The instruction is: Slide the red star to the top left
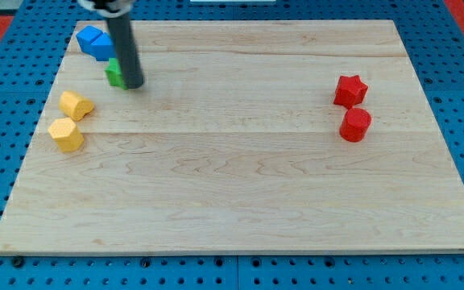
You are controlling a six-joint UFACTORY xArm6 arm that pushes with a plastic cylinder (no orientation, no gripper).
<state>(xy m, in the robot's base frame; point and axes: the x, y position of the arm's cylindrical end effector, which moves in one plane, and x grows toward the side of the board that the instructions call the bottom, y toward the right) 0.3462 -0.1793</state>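
My tip [133, 84] carries no claw, so nothing is grasped; it rests on the wooden board [240, 201] at far left, touching a small green block [115, 73] beside a blue block [95, 43]. The red star-shaped block [350, 89] lies far right, well apart from the tip, just beyond a red rounded block [355, 125]. Two yellow blocks [71, 119] sit left.

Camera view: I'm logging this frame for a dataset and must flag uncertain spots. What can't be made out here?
- green block: camera view, mostly hidden behind the rod; its shape cannot be told.
- my tip: whether it touches the green block is unclear.
- rod's upper part: cut off by the view's top edge.
- blue block: its right side sits behind the rod; exact shape uncertain.
- red star and the red block below it: touching or apart, unclear.
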